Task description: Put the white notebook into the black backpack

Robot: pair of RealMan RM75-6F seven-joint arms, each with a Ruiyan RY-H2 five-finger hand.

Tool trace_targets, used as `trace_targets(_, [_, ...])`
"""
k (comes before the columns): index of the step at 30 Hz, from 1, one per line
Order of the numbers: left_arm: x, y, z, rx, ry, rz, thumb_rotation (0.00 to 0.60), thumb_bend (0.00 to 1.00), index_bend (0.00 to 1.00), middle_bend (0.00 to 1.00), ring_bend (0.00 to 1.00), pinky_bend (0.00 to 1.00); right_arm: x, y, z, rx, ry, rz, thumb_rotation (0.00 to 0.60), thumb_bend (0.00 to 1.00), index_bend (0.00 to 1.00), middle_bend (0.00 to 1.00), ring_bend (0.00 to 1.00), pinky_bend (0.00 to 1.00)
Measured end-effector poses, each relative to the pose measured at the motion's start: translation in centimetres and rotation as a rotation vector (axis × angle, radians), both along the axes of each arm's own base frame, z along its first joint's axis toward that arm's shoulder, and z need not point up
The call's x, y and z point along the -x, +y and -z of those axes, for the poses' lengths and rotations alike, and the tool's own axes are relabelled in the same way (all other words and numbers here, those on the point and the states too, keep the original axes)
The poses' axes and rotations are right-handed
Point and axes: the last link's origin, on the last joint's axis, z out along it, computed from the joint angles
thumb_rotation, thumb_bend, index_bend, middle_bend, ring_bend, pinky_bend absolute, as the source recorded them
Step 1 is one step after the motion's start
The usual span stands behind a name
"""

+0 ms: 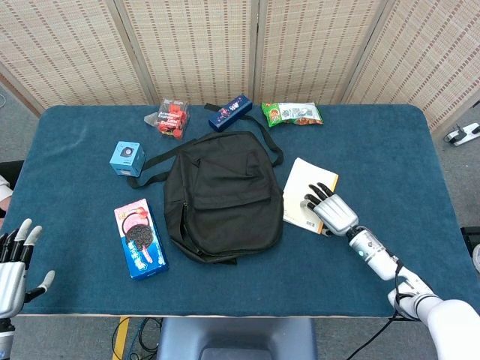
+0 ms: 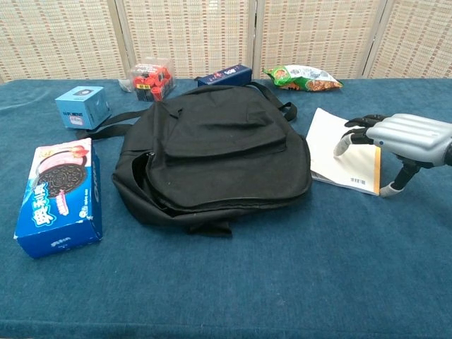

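— So, where is the white paper notebook with the orange edge (image 1: pixel 303 192) now?

— From my screen it lies flat on the blue cloth-covered table (image 1: pixel 390 150), just beside the black fabric backpack (image 1: pixel 221 195), at about 3 o'clock from it. It is outside the bag. The backpack lies flat in the middle of the table, with its straps going toward 12 o'clock.

— And my right hand (image 1: pixel 328 211)?

— I see it over the near right corner of the notebook. The dark fingertips (image 2: pixel 342 145) bend down over the white cover, and the thumb points down at the orange edge. A fingertip touches the paper. Nothing is lifted; the fingers are apart and grasp nothing.

— The left hand (image 1: pixel 15 266)?

— It is at the near left corner of the table, at about 8 o'clock from the backpack, well apart from everything. The fingers are spread and it holds nothing. Only the head view shows it.

— What else is on the table?

— A blue cookie box with a pink top (image 1: pixel 139 238) is at 9 o'clock from the bag, a small light blue box (image 1: pixel 127 158) at 10 o'clock, a clear pack of red items (image 1: pixel 172 118) at 11 o'clock, a dark blue narrow box (image 1: pixel 230 112) at 12 o'clock, and a green snack bag (image 1: pixel 292 114) at 1 o'clock.
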Motion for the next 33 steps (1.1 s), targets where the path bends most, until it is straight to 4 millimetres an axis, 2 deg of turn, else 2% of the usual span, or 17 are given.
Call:
trace_targets(5, [0.0, -0.1, -0.1, -0.004, 0.000, -0.001, 0.600, 0.28, 0.03, 0.00, 0.00, 0.00, -0.4, -0.5, -0.1, -0.002, 0.002, -0.001, 0.600, 0.34, 0.32, 0.25, 0.04, 0.05])
trace_targets(23, [0.4, -0.2, -0.1, -0.004, -0.006, -0.011, 0.600, 0.28, 0.03, 0.00, 0.00, 0.00, -2.6, -2.7, -0.3, 0.018, 0.000, -0.024, 0.600, 0.36, 0.33, 0.27, 0.08, 0.05])
trace_targets(33, [0.5, 0.2, 0.3, 0.008, -0.020, -0.008, 0.600, 0.28, 0.03, 0.00, 0.00, 0.00, -4.6, -4.0, 0.0, 0.056, -0.049, -0.024, 0.600, 0.36, 0.33, 0.27, 0.09, 0.05])
